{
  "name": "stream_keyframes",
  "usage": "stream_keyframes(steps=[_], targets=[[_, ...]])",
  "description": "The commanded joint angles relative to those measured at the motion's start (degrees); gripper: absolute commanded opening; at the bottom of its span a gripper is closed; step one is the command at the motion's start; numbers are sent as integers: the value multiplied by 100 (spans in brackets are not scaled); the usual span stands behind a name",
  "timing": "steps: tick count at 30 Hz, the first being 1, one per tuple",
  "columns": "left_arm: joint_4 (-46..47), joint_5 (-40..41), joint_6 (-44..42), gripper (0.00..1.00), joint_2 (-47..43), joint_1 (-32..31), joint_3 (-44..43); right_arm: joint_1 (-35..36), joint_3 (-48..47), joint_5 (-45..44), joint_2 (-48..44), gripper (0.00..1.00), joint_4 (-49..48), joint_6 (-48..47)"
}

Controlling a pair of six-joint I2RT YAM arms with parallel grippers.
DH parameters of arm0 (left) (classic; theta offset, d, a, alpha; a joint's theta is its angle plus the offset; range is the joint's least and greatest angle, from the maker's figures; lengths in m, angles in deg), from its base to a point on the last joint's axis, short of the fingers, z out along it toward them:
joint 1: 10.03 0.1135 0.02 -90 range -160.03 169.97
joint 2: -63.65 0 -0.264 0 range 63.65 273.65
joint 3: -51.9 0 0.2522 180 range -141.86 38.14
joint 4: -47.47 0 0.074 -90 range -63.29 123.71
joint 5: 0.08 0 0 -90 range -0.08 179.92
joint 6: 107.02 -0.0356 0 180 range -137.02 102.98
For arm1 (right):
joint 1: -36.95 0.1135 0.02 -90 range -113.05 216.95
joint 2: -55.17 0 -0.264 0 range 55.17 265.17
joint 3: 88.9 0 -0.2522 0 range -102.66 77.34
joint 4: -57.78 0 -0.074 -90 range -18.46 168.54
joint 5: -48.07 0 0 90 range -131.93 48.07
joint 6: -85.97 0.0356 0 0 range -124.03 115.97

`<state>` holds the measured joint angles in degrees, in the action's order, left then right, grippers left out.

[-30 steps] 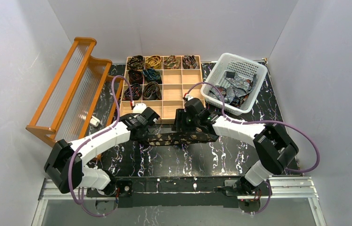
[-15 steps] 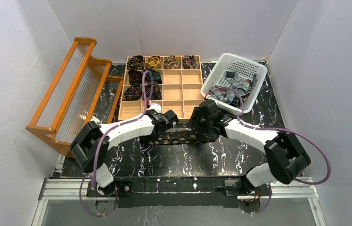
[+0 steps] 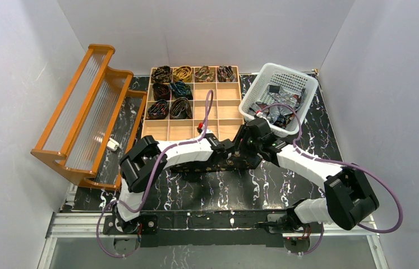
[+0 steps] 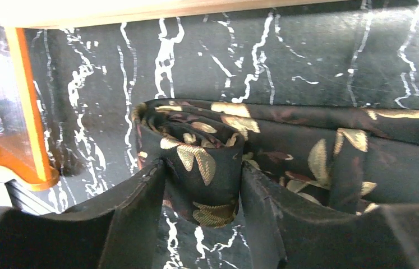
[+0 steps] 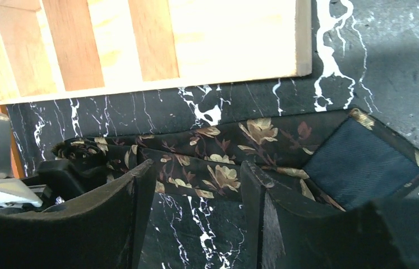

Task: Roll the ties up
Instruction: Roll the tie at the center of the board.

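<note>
A dark brown tie with gold leaves point(image 3: 235, 163) lies flat on the black marble table, in front of the wooden organizer. My left gripper point(image 3: 222, 153) is opening around its rolled-up end point(image 4: 201, 148), and the coil sits between the fingers point(image 4: 139, 202). The loose length runs off to the right point(image 4: 364, 140). My right gripper point(image 3: 247, 150) is open and stands over the tie's flat part point(image 5: 218, 151), its fingers point(image 5: 252, 190) straddling the near edge. The wide end shows its blue lining point(image 5: 358, 162). Several coiled ties point(image 3: 171, 89) fill compartments of the organizer.
The wooden organizer point(image 3: 218, 109) has bare compartments on its right and front. A white basket point(image 3: 256, 91) at the back right holds grey-silver ties point(image 3: 279, 109). An orange wooden rack point(image 3: 83, 106) stands at the left. The organizer's front wall point(image 5: 224, 33) is close behind both grippers.
My left gripper has travelled right along the tie, so the flat part is shorter and the end is coiled. My right gripper has shifted right towards the wide end.
</note>
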<state>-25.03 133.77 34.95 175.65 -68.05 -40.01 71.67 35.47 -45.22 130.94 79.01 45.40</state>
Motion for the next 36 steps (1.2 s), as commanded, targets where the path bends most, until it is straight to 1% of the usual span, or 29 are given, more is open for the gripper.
stream_keyframes(steps=[1,3,5,8,10,12,14,17,19,22,23,25,27,28,30,33,36], targets=[[186,-225,-3,50,-38,-60,-166,-92,111,-112,-240,66,102,32],[383,-397,-64,54,-107,-61,-106,-141,139,-112,-272,66,130,32],[602,-542,-172,60,-197,-60,-7,-167,143,-119,-298,66,165,24],[1250,-879,-356,65,-329,-58,155,-203,144,-141,-353,67,218,15],[1589,-1082,-403,68,-424,-39,188,-225,164,-79,-382,70,198,12],[1726,-1201,-400,73,-548,-26,168,-238,161,110,-394,72,163,-50],[1805,-1213,-359,76,-798,8,240,-242,184,279,-440,72,55,-192],[1908,-1215,-334,81,-1351,103,570,-254,319,758,-569,73,-441,-533],[1973,-1218,-370,86,-1769,159,769,-255,387,1250,-606,74,-1108,-903],[2131,-1345,-465,90,-2400,287,1140,-254,463,1846,-607,74,-1686,-1473],[2151,-1417,-485,92,-2607,363,1273,-255,531,2026,-609,74,-2091,-1682],[2180,-1558,-511,92,-3000,556,1588,-242,654,2245,-560,78,-2560,-2049],[2278,-1688,-511,94,-3436,796,2036,-232,692,2689,-360,91,-2958,-2521],[2438,-1913,-516,94,-3747,1022,2393,-176,617,2964,-216,94,-3051,-2876],[2678,-2222,-520,95,-4199,1341,2895,59,381,3159,69,96,-2934,-3537],[2761,-2464,-512,97,-4725,1687,3417,588,-64,3102,479,96,-2546,-4738],[2804,-2746,-518,98,-5052,2052,3811,1092,-321,3044,781,98,-2482,-5791]])
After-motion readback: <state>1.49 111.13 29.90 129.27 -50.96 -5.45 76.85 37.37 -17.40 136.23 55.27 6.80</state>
